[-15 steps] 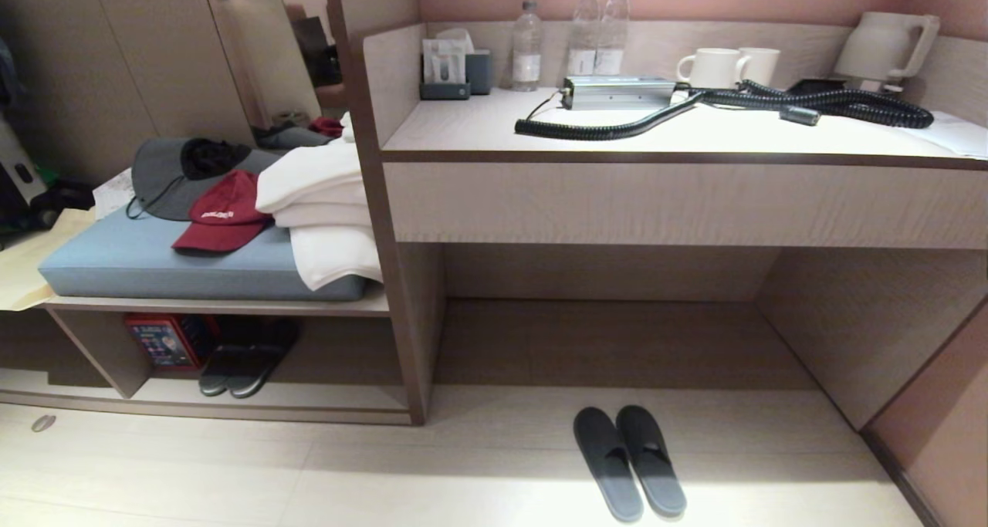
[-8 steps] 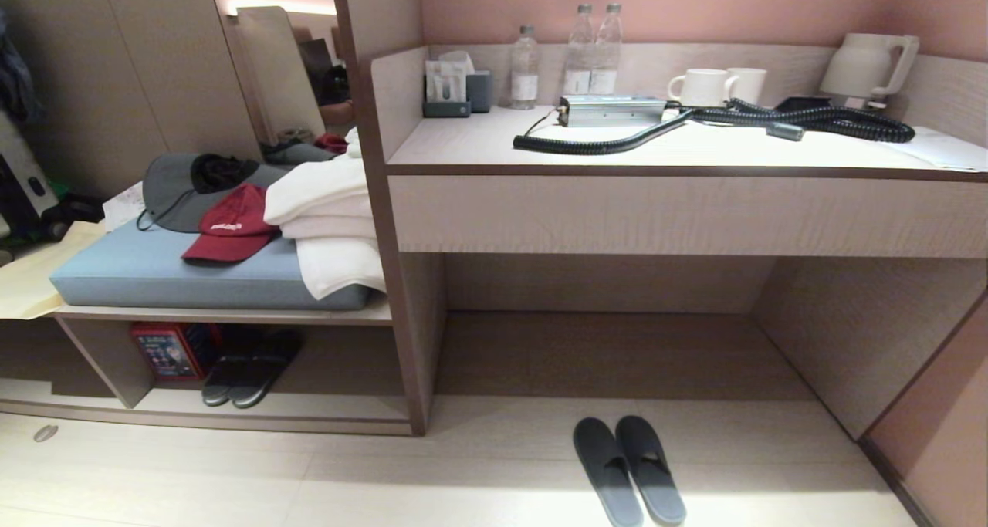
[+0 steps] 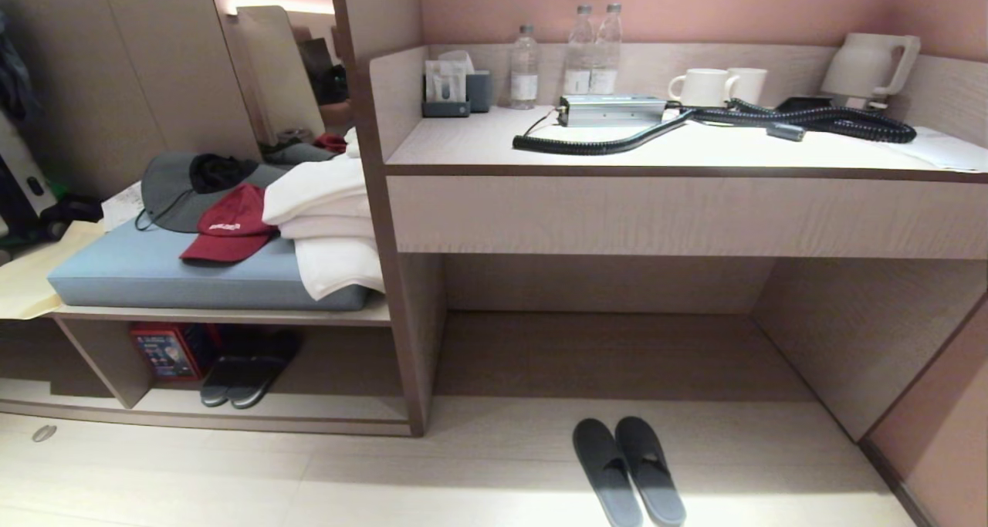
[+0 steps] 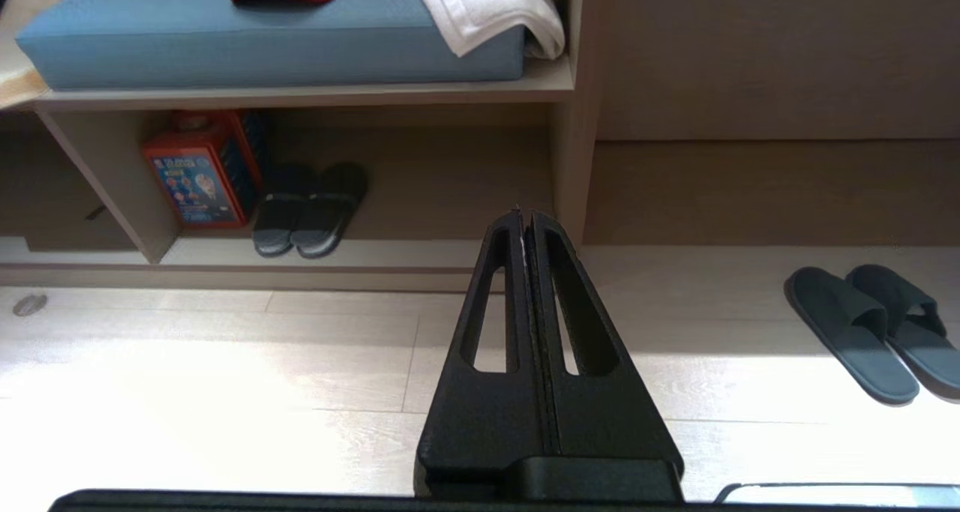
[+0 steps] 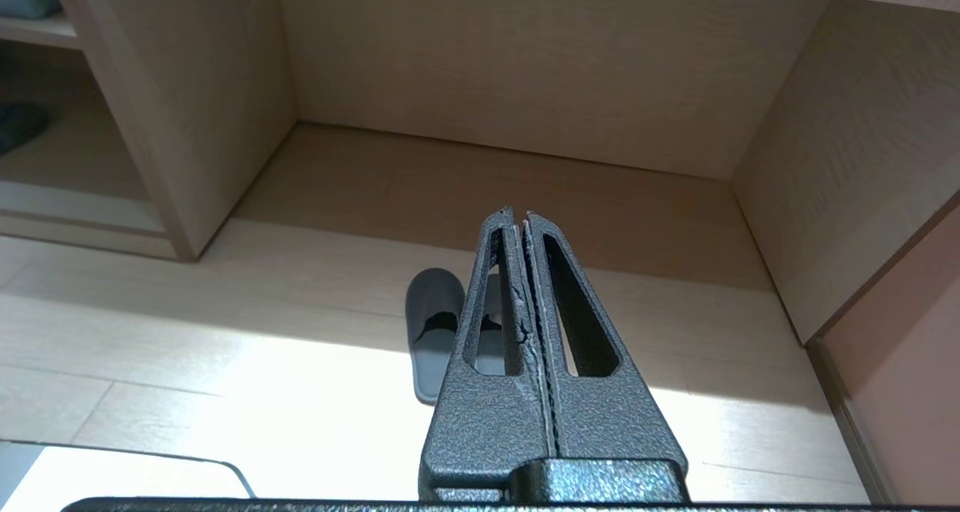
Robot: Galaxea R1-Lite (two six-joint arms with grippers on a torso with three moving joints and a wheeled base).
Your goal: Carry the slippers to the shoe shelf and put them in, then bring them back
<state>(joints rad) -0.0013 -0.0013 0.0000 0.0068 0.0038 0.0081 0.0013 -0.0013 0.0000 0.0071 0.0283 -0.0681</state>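
The slate-grey slippers (image 3: 629, 469) lie side by side on the pale floor in front of the open space under the desk, toes toward it. The left wrist view shows the slippers (image 4: 870, 332) off to one side; the right wrist view shows one slipper (image 5: 431, 332) partly behind the finger. The shoe shelf (image 3: 340, 405) is the low cubby at the left, under the cushioned bench, also seen as the shoe shelf (image 4: 420, 251). My left gripper (image 4: 525, 214) and right gripper (image 5: 519, 214) hang above the floor, both shut and empty. Neither arm is in the head view.
A darker pair of slippers (image 3: 247, 373) and a red box (image 3: 164, 351) sit inside the cubby. An upright divider panel (image 3: 401, 342) separates it from the desk recess. The bench holds caps and white towels (image 3: 328, 226). The desk top (image 3: 695, 145) carries bottles, mugs, a kettle and a coiled cord.
The whole head view has tilted up a little, so the scene sits lower in the picture. The slippers and both grippers have not moved.
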